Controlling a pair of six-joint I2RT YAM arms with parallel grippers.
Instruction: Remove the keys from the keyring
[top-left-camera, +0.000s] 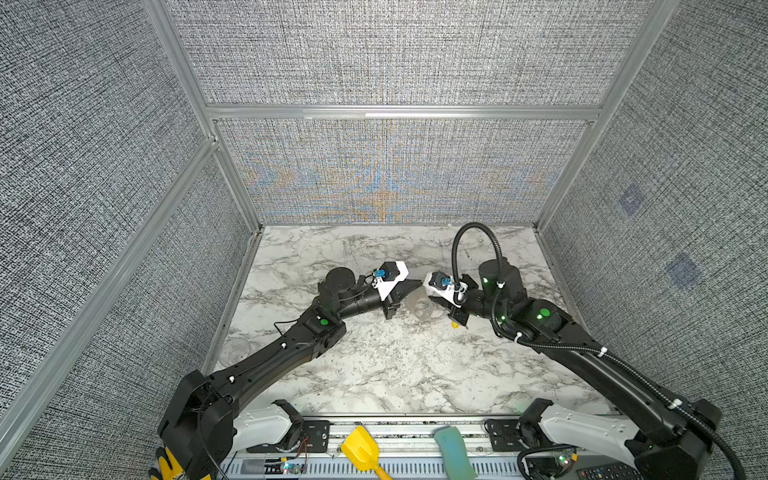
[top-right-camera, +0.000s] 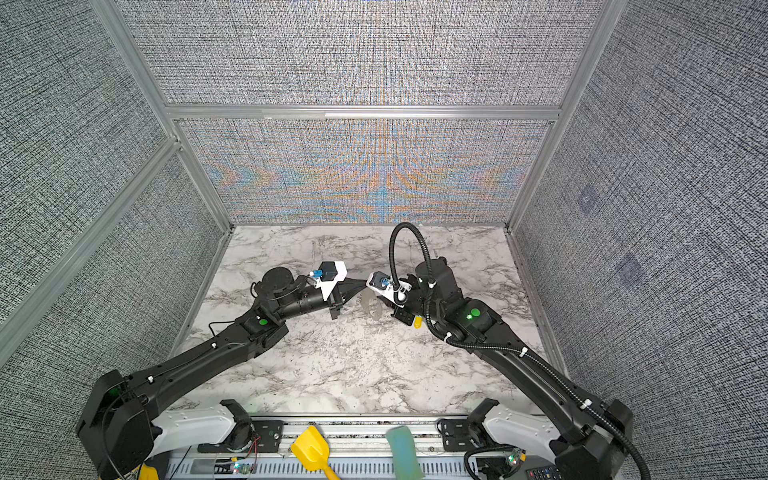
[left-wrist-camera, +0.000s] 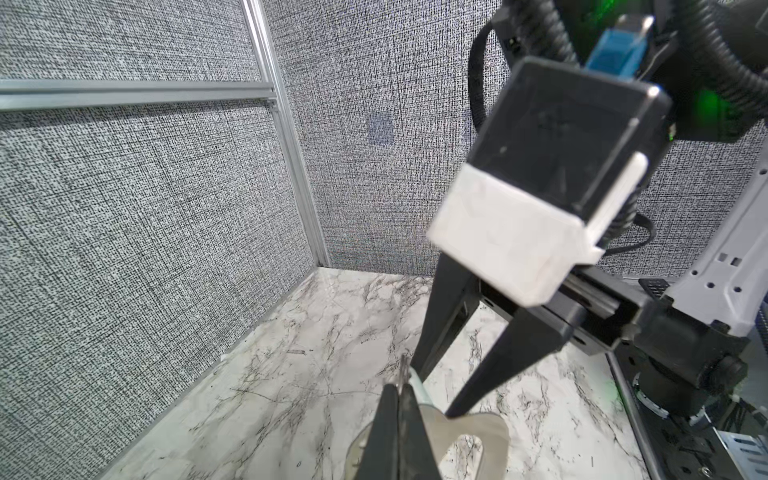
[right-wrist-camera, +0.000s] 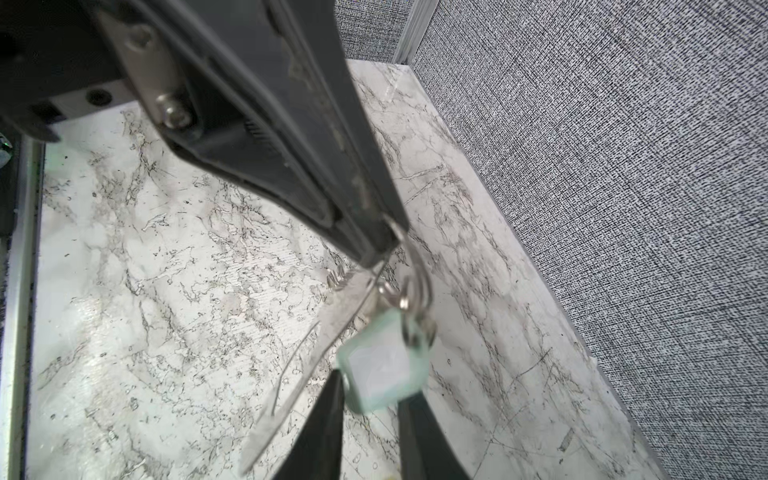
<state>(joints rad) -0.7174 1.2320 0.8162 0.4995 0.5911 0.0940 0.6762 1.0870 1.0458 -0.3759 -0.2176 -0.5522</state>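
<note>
Removal of teal key (right-wrist-camera: 382, 365) seems in hand: left gripper (left-wrist-camera: 398, 399) clamps keyring (left-wrist-camera: 494, 432), right gripper (right-wrist-camera: 370, 392) has jaws apart around the key; next, it should probably close and pull carefully.

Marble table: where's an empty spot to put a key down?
The marble table is bare in front, from left arm to right arm, down to the near rail, and at the back along the wall. The middle is crowded: left gripper, right gripper, keyring and yellow-tagged key bunch together.

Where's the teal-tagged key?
Right wrist view: teal-tagged key dangles above mid-table between the open right gripper's fingertips, off the keyring pinched by the left gripper.
</note>
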